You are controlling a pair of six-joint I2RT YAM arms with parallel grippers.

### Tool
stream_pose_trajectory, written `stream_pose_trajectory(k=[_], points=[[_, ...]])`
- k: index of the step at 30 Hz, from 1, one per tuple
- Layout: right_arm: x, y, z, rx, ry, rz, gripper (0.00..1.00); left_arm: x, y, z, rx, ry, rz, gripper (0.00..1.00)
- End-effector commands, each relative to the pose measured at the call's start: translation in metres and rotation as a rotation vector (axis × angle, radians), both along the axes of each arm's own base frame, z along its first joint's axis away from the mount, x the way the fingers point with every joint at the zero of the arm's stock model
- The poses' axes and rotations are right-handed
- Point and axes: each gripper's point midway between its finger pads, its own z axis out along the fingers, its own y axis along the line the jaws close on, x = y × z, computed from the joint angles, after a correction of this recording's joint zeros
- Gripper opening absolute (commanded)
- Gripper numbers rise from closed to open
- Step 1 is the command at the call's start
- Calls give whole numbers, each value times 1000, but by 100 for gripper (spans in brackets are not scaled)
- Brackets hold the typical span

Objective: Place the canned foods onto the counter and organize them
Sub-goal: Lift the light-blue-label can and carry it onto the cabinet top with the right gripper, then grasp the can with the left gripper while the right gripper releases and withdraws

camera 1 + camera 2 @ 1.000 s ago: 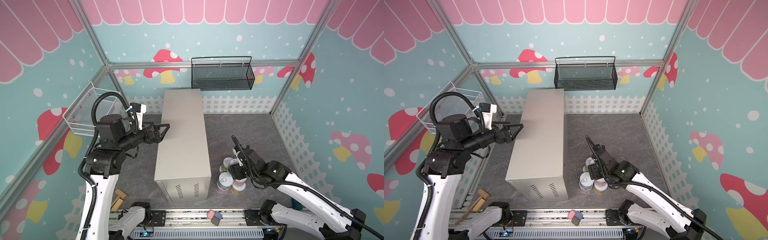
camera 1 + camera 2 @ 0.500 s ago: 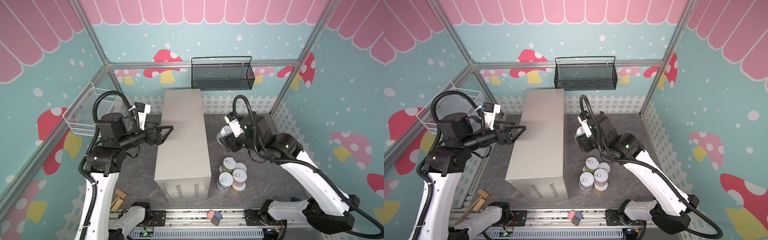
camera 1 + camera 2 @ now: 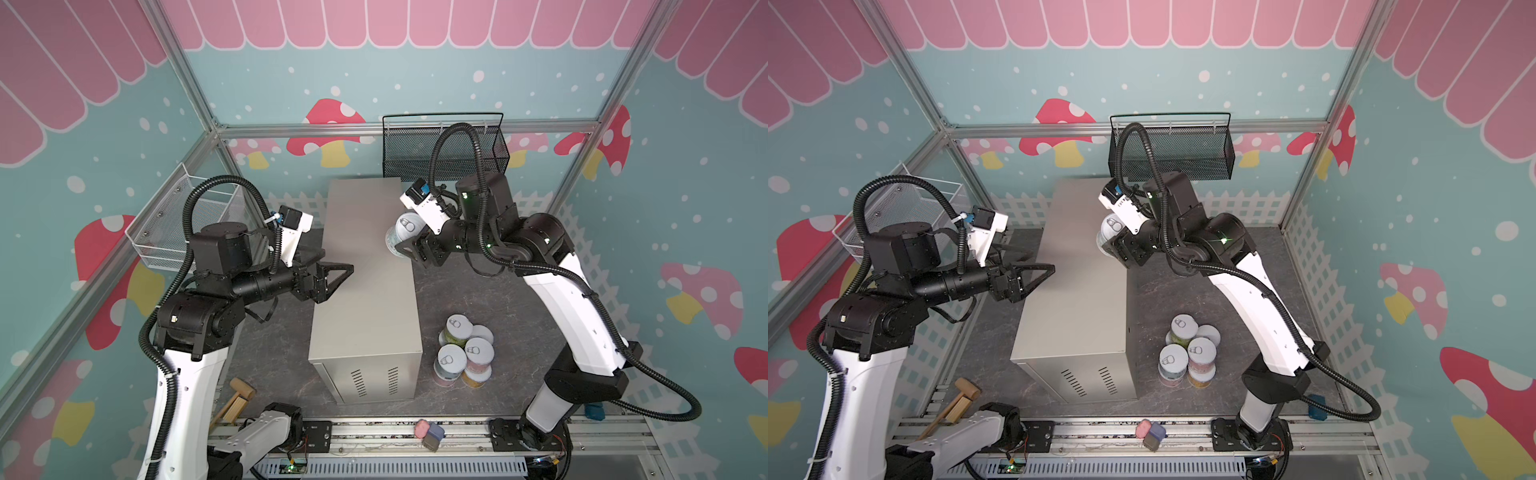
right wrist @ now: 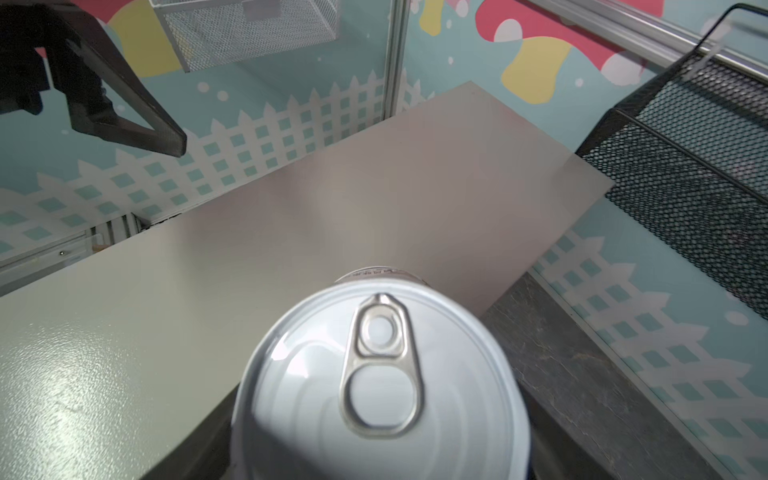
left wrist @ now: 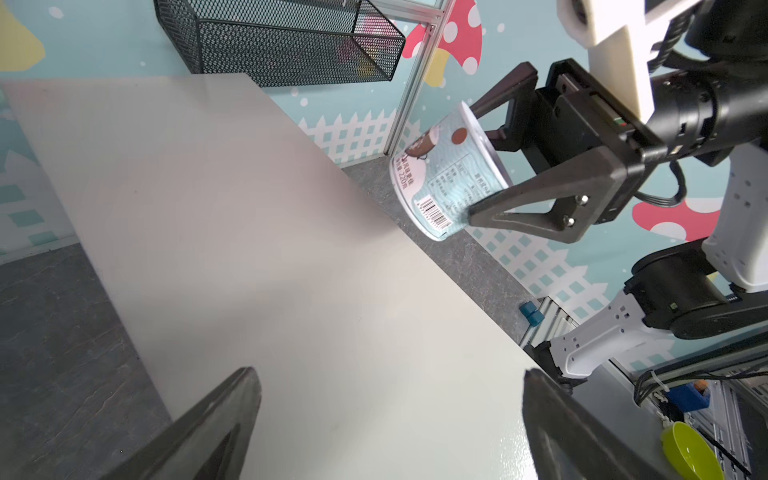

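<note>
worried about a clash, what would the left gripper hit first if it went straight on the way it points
Probably the blue can in the right gripper. The left gripper, open, points across above the counter toward it; heights are hard to compare, so it may pass beneath.

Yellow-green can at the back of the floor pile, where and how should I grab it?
Probably grip the yellow-green can across its round side wall just under the lid, coming from above: it stands upright, lid up, with other cans crowding its front.
</note>
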Motion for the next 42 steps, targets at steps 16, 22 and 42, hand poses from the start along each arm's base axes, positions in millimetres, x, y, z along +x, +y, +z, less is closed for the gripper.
stream_pose_trajectory(k=[16, 22, 42], points=[[-14, 65, -23, -11, 7, 173, 68, 3, 8, 5, 29, -57, 57, 99], [-9, 73, -25, -2, 3, 174, 72, 12, 13, -1, 50, -57, 94, 99], [-14, 67, 15, 100, -81, 167, 95, 25, 3, -15, 113, -82, 94, 99]])
